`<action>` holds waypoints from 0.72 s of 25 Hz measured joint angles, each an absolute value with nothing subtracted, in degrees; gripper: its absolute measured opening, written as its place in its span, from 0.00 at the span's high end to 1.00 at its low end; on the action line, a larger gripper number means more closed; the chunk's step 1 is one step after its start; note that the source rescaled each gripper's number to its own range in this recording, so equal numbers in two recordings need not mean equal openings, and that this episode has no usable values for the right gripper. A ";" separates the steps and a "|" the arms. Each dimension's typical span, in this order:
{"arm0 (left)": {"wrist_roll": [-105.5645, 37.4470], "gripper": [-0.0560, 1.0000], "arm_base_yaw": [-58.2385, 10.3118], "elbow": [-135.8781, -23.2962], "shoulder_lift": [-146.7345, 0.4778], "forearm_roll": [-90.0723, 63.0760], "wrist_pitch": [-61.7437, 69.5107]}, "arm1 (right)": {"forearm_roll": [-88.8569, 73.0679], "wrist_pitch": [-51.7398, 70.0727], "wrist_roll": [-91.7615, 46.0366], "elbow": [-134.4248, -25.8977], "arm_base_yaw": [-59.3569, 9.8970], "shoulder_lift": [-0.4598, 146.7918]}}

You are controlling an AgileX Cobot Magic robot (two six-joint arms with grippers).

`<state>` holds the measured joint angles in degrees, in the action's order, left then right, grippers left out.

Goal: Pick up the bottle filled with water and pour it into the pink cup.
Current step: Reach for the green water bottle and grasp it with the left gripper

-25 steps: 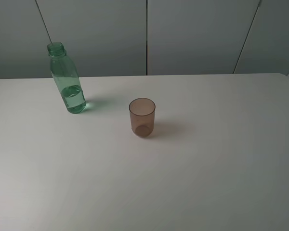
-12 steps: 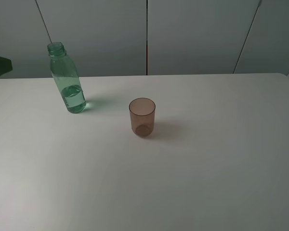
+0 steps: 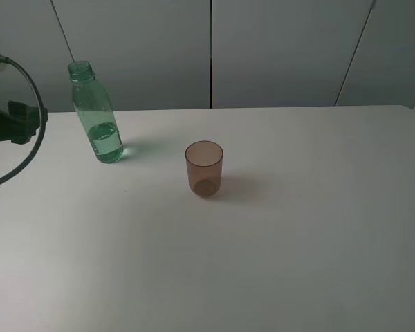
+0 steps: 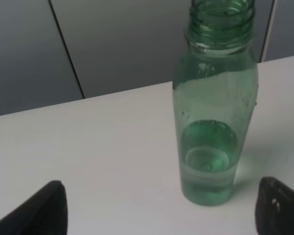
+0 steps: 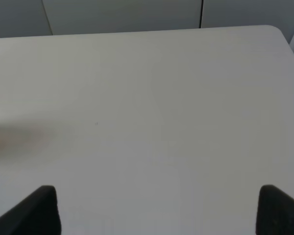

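Observation:
The bottle (image 3: 97, 117) is tall, clear green and uncapped, with water in its lower part. It stands upright at the back left of the white table (image 3: 311, 249). The pink cup (image 3: 204, 168) stands upright and empty near the table's middle, to the right of the bottle. My left gripper (image 3: 33, 122) is at the left edge, a short way left of the bottle and apart from it. In the left wrist view the bottle (image 4: 213, 112) stands ahead of the open, empty gripper (image 4: 164, 218). My right gripper (image 5: 159, 213) is open and empty over bare table, out of the exterior view.
Grey wall panels (image 3: 277, 48) run behind the table's far edge. A black cable (image 3: 28, 149) loops from the left arm over the table's left edge. The table's right corner (image 5: 279, 34) shows in the right wrist view.
My left arm has come into the exterior view from the left edge and moved right toward the bottle. The bottle and the cup have not moved.

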<state>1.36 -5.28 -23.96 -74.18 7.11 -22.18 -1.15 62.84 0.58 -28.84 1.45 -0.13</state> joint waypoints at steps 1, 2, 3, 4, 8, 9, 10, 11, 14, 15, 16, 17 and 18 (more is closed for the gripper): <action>1.36 0.04 -5.28 -22.77 -75.23 7.11 -25.59 | -1.15 62.84 0.58 -28.84 1.45 -0.13; 1.36 0.04 -5.28 -21.82 -76.29 7.35 -28.77 | -1.15 62.84 0.58 -28.84 1.45 -0.13; 1.36 0.04 -5.28 -20.87 -77.37 7.63 -31.57 | -1.15 62.84 0.58 -28.84 1.45 -0.13; 1.36 0.04 -5.28 -20.25 -78.23 8.07 -33.44 | -1.15 62.84 0.58 -28.84 1.45 -0.13; 1.36 0.04 -5.28 -19.67 -82.63 9.36 -38.63 | -1.15 62.84 0.58 -28.84 1.45 -0.13; 1.36 0.04 -5.28 -19.67 -83.84 9.47 -40.16 | -1.15 62.84 0.58 -28.84 1.45 -0.13; 1.36 0.04 -5.28 -19.67 -85.07 9.47 -41.76 | -1.15 62.84 0.58 -28.84 1.45 -0.13; 1.36 0.04 -5.28 -19.67 -86.07 9.57 -43.11 | -1.15 62.84 0.58 -28.84 1.45 -0.13; -0.86 0.04 -5.28 -19.67 -89.27 9.70 -47.18 | -1.15 62.84 0.58 -28.84 1.45 -0.13; -1.65 0.04 -5.28 -19.67 -90.03 9.70 -48.08 | -1.15 62.84 0.58 -28.84 1.45 -0.13; -2.32 0.04 -5.28 -19.67 -90.91 9.70 -49.11 | -1.15 62.84 0.58 -28.84 1.45 -0.13; -2.71 0.04 -5.28 -19.67 -91.54 9.70 -49.98 | -1.15 62.84 0.58 -28.84 1.45 -0.13; -2.97 0.04 -5.28 -19.67 -92.34 9.31 -50.72 | -1.15 62.84 0.58 -28.84 1.45 -0.13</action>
